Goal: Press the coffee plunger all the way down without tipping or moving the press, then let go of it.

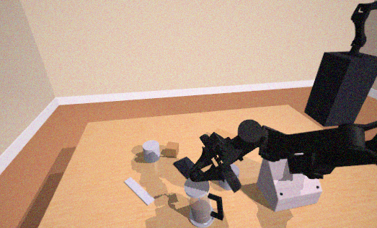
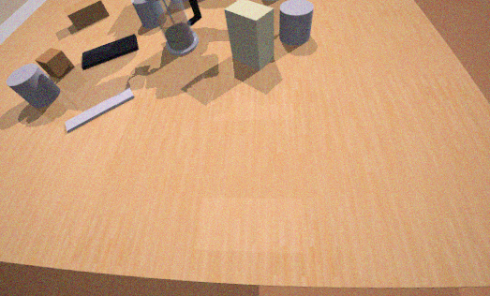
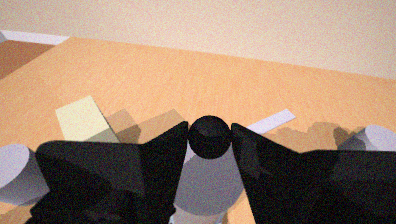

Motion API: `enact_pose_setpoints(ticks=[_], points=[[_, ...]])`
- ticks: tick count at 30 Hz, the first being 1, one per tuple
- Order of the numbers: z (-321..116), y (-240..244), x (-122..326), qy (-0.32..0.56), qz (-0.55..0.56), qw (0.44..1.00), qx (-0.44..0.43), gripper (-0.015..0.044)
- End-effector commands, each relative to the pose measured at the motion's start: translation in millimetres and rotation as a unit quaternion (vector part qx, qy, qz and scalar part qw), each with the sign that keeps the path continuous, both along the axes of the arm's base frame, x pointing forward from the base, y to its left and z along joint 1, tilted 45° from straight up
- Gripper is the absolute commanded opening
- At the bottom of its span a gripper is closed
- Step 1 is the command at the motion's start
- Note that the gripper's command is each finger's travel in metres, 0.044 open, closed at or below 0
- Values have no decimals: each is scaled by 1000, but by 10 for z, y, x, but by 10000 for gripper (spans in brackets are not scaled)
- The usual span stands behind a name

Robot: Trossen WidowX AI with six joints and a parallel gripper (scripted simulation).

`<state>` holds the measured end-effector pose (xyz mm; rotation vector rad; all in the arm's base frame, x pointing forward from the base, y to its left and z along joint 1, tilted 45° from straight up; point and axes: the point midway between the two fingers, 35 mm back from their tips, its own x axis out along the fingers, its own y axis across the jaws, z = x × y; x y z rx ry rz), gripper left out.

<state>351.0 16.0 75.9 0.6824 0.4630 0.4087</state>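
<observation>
The glass coffee press (image 1: 201, 208) (image 2: 181, 39) stands upright on the table (image 1: 105, 151) with its black handle (image 1: 217, 207) to the right. In the wrist view my gripper (image 3: 209, 127) is shut on the press's round black plunger knob (image 3: 209, 135), one finger on each side. The knob sits just above the grey lid. In the top view my gripper (image 1: 197, 176) is low, right on top of the lid, and its fingers hide the knob. The gripper is out of frame in the exterior view.
Near the press are a grey cylinder (image 1: 151, 151) (image 2: 33, 85), a brown cube (image 1: 172, 148) (image 2: 54, 62), a black slab (image 1: 184, 166) (image 2: 110, 51), a white bar (image 1: 139, 191) (image 2: 99, 110) (image 3: 272, 120), another cylinder (image 2: 295, 21) and a pale box (image 2: 249, 33). A dark cabinet (image 1: 343, 86) stands at the back right.
</observation>
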Motion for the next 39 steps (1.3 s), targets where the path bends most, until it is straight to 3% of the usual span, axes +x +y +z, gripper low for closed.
enact_pose_setpoints(ticks=[1, 38, 39], points=[[-80, 76, -15, 16, 12, 1000, 9, 125], [-48, 30, 31, 9, 7, 1000, 4, 125], [-48, 30, 31, 9, 7, 1000, 4, 152]])
